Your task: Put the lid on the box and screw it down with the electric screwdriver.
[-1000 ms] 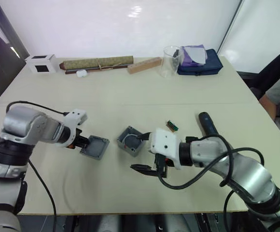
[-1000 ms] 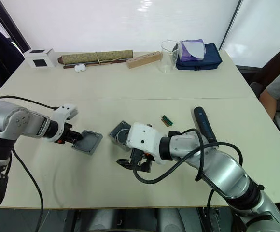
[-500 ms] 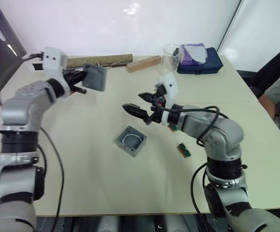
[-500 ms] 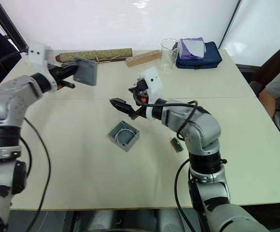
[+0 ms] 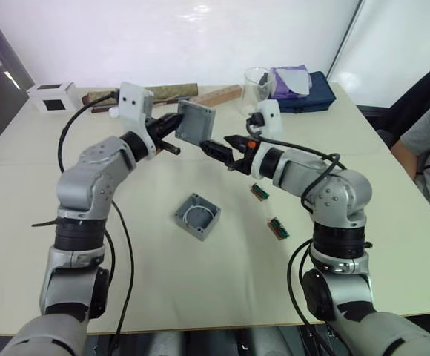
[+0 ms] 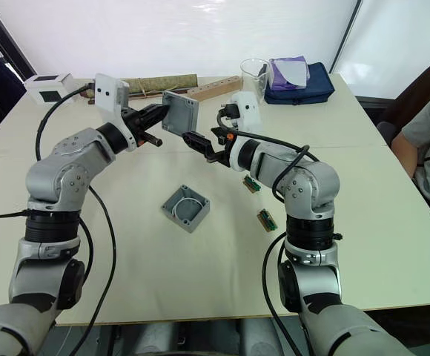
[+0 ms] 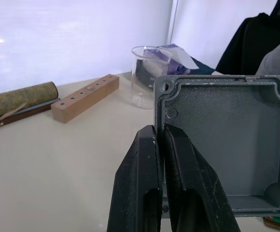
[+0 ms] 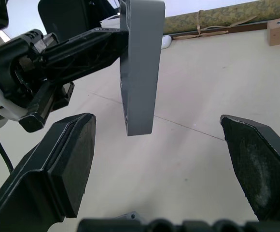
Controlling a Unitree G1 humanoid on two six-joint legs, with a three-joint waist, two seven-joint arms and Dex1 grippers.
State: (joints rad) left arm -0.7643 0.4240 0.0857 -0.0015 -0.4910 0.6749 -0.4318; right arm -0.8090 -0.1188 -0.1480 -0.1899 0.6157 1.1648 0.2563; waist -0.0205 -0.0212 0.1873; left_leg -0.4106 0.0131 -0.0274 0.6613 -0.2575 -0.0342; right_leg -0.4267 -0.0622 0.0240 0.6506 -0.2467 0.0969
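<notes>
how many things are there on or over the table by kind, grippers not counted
grey enclosure parts: 2 – lid held up, box on the table
green-brown bit holders: 2
white cube: 1
rolled mat: 1
wooden block: 1
clear beaker: 1
blue pouch: 1
total: 9

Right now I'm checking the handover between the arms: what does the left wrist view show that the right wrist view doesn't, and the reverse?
Left wrist view, not the right: the lid's hollow inner face with its corner holes, and a glass beaker behind it. Right wrist view, not the left: the lid seen edge-on, hanging between the right gripper's wide-open jaws, touching neither. Both: the lid clamped by the left gripper, the wooden block and the rolled mat.
</notes>
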